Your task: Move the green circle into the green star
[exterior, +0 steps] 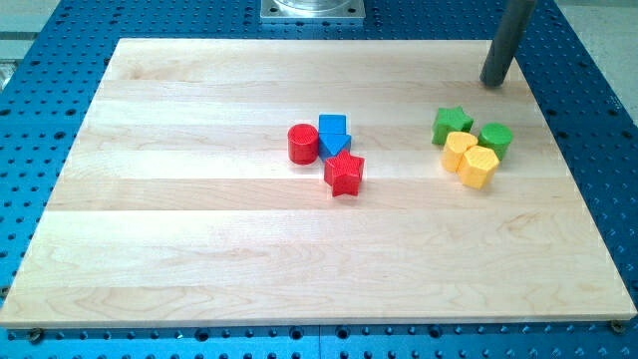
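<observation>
My tip point(493, 83), a bare rod with no hand to open, is moving a short way behind the green circle point(495, 139); next I approach its right side to push it left toward the green star point(452, 125).

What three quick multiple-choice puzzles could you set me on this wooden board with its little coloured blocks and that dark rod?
1. Where is my tip?
A. toward the view's top right, apart from every block
B. between the two red blocks
C. at the view's bottom left

2. How many yellow blocks are there?
A. one
B. two
C. four

3. Is the round green block touching the green star-shaped block?
A. yes, pressed together
B. no, a gap shows
C. it lies on top

Answers: 1 A, the rod ends above the green and yellow cluster with bare wooden board between. 2 B, a yellow block and a yellow hexagonal block. 3 B, board shows between them.
</observation>
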Tool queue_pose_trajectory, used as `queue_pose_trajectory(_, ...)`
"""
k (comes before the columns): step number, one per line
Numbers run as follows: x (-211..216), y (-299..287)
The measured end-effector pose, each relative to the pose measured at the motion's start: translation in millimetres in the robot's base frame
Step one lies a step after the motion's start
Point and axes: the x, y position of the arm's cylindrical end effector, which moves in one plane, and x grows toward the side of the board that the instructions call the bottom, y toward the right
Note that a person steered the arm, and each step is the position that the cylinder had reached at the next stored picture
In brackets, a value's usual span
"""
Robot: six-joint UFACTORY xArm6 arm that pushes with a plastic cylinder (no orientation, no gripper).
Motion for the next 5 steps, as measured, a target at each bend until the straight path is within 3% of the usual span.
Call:
queue_pose_trajectory(3, 139.3, 9.5)
queue_pose_trajectory(5, 138.1, -108.6)
